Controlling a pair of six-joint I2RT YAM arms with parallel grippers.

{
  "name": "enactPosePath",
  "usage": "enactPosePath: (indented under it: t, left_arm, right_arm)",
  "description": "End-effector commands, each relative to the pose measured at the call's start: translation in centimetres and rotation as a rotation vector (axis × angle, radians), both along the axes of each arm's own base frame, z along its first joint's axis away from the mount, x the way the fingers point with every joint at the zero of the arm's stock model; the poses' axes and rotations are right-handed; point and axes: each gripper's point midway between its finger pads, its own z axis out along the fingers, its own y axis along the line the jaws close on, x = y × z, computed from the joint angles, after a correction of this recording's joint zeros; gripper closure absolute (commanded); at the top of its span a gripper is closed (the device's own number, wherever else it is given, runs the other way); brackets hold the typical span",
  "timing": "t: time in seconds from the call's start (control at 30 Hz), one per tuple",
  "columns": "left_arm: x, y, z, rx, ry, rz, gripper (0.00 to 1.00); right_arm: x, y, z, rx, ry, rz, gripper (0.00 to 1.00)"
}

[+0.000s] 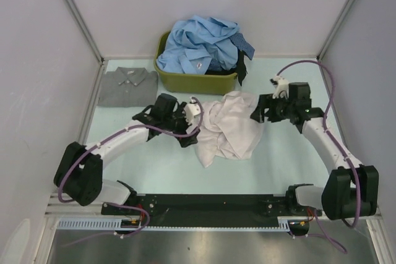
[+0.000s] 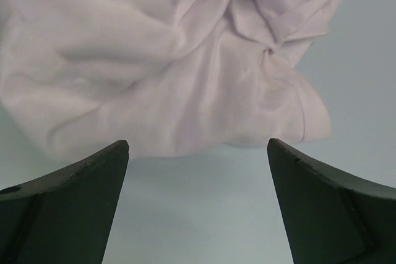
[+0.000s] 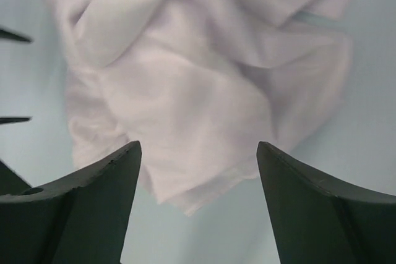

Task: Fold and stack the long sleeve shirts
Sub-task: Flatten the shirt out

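Observation:
A white long sleeve shirt [image 1: 226,128] lies crumpled in a heap on the pale table between my two grippers. My left gripper [image 1: 189,129] sits at the heap's left edge, jaws wide open, with nothing between them. Its wrist view has bare table between the fingers [image 2: 198,146] and the white shirt [image 2: 154,60] just beyond the tips. My right gripper [image 1: 257,113] is at the heap's upper right, also open. A loose corner of the white shirt [image 3: 198,72] lies between its fingertips [image 3: 198,148], not pinched.
An olive-green tub [image 1: 195,82] at the back holds several light blue shirts [image 1: 201,44], with a dark shirt [image 1: 242,66] hanging over its right side. A folded grey shirt [image 1: 127,86] lies flat at the back left. White walls close in both sides.

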Motion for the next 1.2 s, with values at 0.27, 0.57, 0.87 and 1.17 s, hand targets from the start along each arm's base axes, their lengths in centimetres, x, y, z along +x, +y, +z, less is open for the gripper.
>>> enactPosePath:
  t: [0.27, 0.57, 0.87, 1.17]
  left_arm:
    - [4.7, -7.6, -5.9, 0.159, -0.052, -0.052, 0.28]
    - [-0.4, -4.9, -2.1, 0.139, -0.058, -0.213, 0.98]
    - [-0.8, -2.6, 1.6, 0.085, -0.062, -0.162, 0.96]
    - [-0.1, 2.0, 2.4, 0.137, -0.083, -0.12, 0.78]
  right_arm:
    - [2.0, 3.5, -6.2, -0.111, -0.033, 0.115, 0.08]
    - [6.5, 4.7, -4.8, -0.099, -0.114, 0.123, 0.21]
    - [6.8, 4.9, -2.3, -0.004, -0.043, 0.162, 1.0]
    - [5.9, -3.0, 12.5, -0.034, -0.3, 0.012, 1.0]
